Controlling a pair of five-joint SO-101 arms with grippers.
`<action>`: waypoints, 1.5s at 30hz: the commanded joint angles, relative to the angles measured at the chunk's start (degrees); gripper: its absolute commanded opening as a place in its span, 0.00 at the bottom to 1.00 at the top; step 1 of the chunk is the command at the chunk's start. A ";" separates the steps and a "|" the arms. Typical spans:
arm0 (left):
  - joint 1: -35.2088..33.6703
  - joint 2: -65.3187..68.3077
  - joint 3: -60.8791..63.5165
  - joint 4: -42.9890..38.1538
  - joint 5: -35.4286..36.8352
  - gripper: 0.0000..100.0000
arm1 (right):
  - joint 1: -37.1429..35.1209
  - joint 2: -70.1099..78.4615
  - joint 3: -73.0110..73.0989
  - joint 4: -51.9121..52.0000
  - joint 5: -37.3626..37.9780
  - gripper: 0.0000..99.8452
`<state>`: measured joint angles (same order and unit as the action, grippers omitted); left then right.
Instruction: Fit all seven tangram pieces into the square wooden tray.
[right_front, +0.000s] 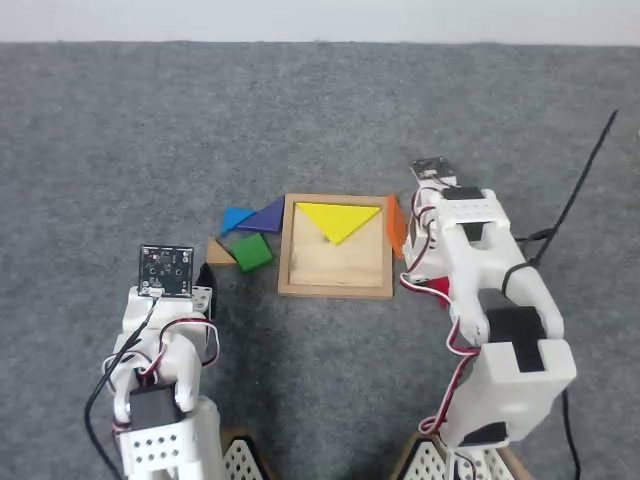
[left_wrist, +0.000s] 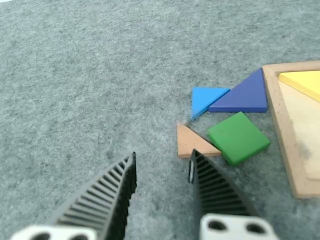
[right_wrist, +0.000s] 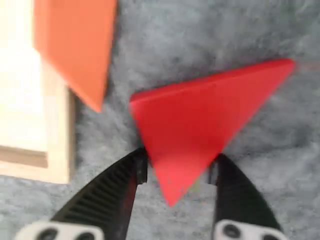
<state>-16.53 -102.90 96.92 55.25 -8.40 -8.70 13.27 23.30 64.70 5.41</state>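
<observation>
The square wooden tray (right_front: 335, 288) lies mid-table with a yellow triangle (right_front: 338, 220) in its far half. An orange piece (right_front: 396, 225) leans along the tray's right edge (right_wrist: 55, 150), and shows as the orange piece (right_wrist: 75, 45) in the right wrist view. My right gripper (right_wrist: 179, 162) is open around one corner of the red triangle (right_wrist: 200, 125), just right of the tray. Left of the tray lie a blue triangle (left_wrist: 205, 97), purple triangle (left_wrist: 245, 95), green square (left_wrist: 238, 137) and tan triangle (left_wrist: 192, 142). My left gripper (left_wrist: 162, 162) stands open just short of them, holding nothing.
Grey felt covers the whole table. Both arm bases stand at the near edge. A black cable (right_front: 585, 180) trails off to the right of the right arm. Open felt stretches beyond the tray towards the far edge.
</observation>
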 joint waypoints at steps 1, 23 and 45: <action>0.00 0.26 -0.40 0.09 -0.35 0.16 | -0.57 -1.71 -0.97 0.13 0.09 0.36; 0.00 0.26 -0.40 0.09 -0.35 0.16 | -2.07 -0.40 -9.49 -7.16 -33.41 0.34; 0.00 0.26 -0.40 0.09 -0.35 0.16 | -1.80 9.10 -14.51 2.15 -35.34 0.33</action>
<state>-16.53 -102.90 96.92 55.25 -8.40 -10.55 22.51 9.67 64.88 -29.67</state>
